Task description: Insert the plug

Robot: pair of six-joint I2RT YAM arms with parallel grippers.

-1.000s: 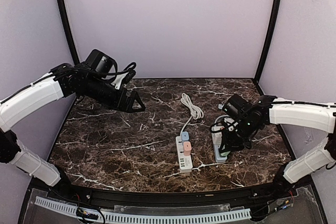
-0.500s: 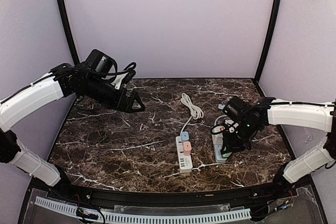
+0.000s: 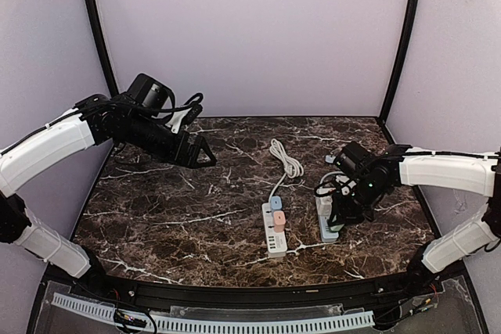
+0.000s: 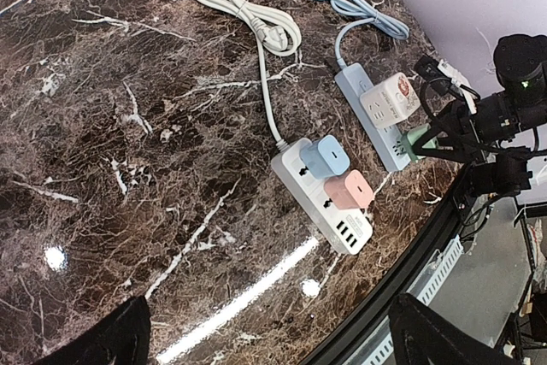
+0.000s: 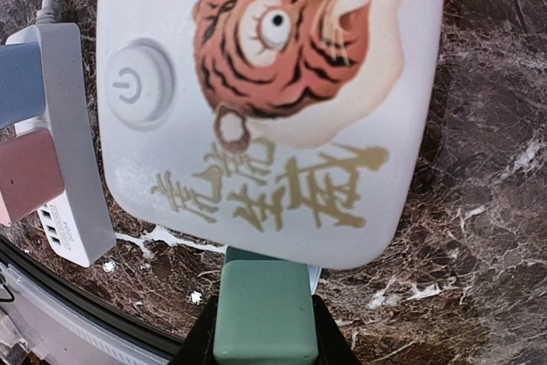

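Observation:
A green plug [image 5: 261, 309] sits between my right gripper's [image 5: 261, 335] fingers, which are shut on it. It is right beside a white cube adapter with a tiger print [image 5: 265, 100] that is plugged into the light blue power strip [image 4: 369, 113]. In the left wrist view the green plug [image 4: 419, 139] stands at the strip's near end, with the right gripper over it. In the top view the right gripper [image 3: 338, 215] hangs over that strip [image 3: 328, 229]. My left gripper [image 3: 202, 156] is open and empty, raised over the table's far left.
A white power strip [image 3: 275, 234] with a blue plug [image 4: 325, 157] and a pink plug [image 4: 349, 190] lies left of the blue strip. Its white cord [image 3: 286, 160] is coiled behind it. The table's front edge [image 4: 427, 237] is close to both strips.
My right gripper has shifted only slightly over the light blue strip, with the green plug still in it. The left arm has not moved.

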